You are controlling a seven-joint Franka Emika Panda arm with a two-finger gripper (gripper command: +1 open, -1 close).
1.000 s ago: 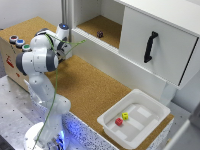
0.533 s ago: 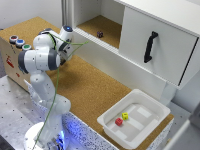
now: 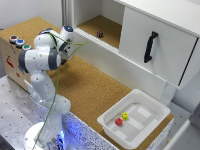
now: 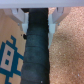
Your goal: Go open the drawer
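The long, low, plain white drawer front [image 3: 120, 62] with its protruding top lip runs across the base of the cabinet at the far side of the cork-covered table [image 3: 85, 90], and it sits flush and closed. Above it, towards the exterior view's right, hangs the large white door [image 3: 155, 42] with a black vertical handle [image 3: 150, 46]; to the door's left an open compartment holds a small dark object [image 3: 100, 34]. The white robot arm's gripper [image 3: 67, 50] hovers near the drawer's left end, apart from it. In the wrist view the two pale fingers [image 4: 24, 21] are closed on a dark object between them. Compared with half a second ago, the arm has barely shifted. At the near right, a shallow white plastic tray [image 3: 112, 125] holds a red block [image 3: 119, 121] and a yellow block [image 3: 125, 116].
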